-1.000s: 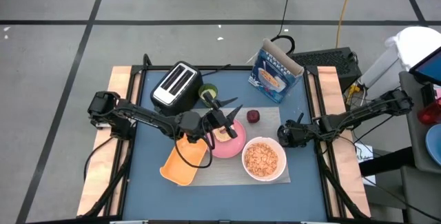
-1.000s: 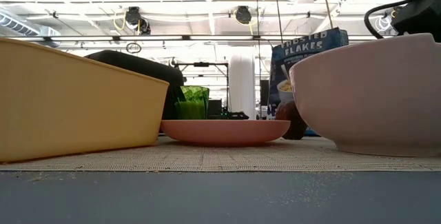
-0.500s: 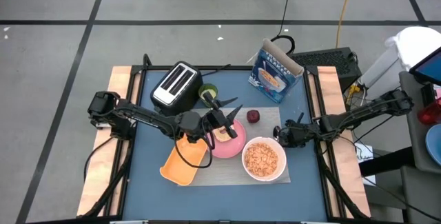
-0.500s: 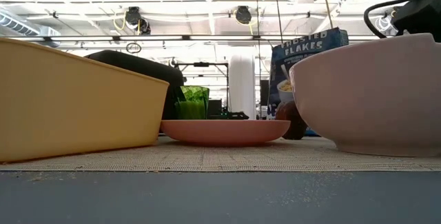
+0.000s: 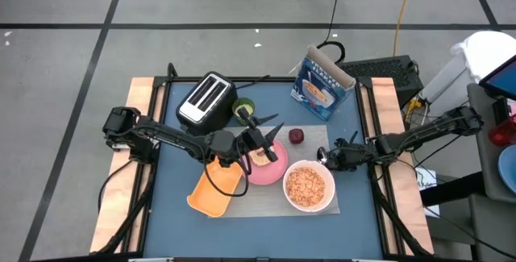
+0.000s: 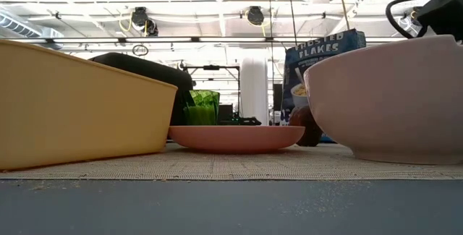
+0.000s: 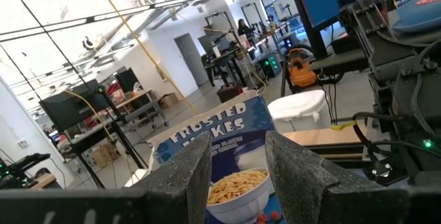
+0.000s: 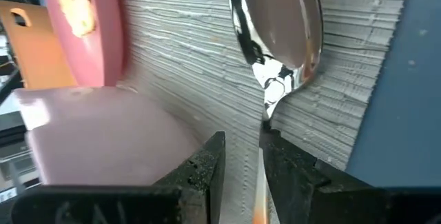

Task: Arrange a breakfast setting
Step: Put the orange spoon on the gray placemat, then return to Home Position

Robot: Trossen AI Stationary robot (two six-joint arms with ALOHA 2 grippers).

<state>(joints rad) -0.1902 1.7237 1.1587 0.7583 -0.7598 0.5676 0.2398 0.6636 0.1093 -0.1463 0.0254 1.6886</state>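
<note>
Shifted slightly toward the bowl: right hand, fingers narrowly parted around the spoon laid on the mat. Left hand, narrowly parted, is held above the plate.

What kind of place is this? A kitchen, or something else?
Probably a robotics lab or workshop, not a kitchen. The breakfast things sit on a blue work table over a bare taped floor, with cables trailing across it, and desks with a monitor stand in the open room behind.

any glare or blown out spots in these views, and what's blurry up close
Low view: the ceiling is blown out white, and the round white bowl looms soft up close. Right wrist view: the shiny metal spoon mirrors its surroundings. Left wrist view: bright background, fingers blurred.
</note>
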